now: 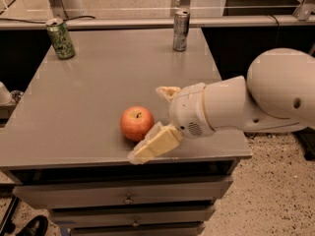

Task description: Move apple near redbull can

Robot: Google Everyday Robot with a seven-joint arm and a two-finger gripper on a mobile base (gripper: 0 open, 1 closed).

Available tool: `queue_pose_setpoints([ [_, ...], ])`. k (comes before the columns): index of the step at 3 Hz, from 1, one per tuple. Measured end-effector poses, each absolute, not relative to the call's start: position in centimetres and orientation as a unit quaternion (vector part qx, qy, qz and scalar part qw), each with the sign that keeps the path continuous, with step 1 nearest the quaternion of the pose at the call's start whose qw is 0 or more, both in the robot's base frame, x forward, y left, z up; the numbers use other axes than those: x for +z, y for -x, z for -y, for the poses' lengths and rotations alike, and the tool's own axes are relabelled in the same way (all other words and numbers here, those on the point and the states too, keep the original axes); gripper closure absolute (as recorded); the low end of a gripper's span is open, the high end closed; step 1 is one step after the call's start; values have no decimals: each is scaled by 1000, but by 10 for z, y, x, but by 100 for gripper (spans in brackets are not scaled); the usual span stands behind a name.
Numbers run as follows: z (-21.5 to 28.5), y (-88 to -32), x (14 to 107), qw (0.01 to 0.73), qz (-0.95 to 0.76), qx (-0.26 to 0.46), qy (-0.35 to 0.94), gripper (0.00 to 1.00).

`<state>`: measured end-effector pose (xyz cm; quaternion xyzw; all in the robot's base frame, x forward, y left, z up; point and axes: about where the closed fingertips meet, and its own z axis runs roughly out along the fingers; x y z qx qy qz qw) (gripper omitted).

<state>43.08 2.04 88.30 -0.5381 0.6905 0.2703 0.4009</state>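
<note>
The red-orange apple (137, 123) sits on the grey table (98, 87) near its front edge, stem up. The slim silver redbull can (181, 30) stands upright at the table's far edge, well behind the apple. My gripper (155, 124) comes in from the right, just right of the apple. It is open: one cream finger (152, 147) lies in front of the apple's right side and the other finger (168, 92) is behind it. The apple is partly between them and not held.
A wider green can (61, 38) stands at the table's far left corner. My white arm (256, 100) reaches over the table's right front corner. Drawers (128, 195) sit under the tabletop. A railing runs behind the table.
</note>
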Motion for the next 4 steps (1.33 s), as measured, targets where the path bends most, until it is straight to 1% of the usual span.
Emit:
queue_pose_setpoints([
  [1, -46, -439, 871, 416, -677, 282, 537, 0],
  [2, -56, -446, 853, 419, -674, 285, 537, 16],
  [4, -43, -465, 843, 426, -680, 273, 530, 62],
])
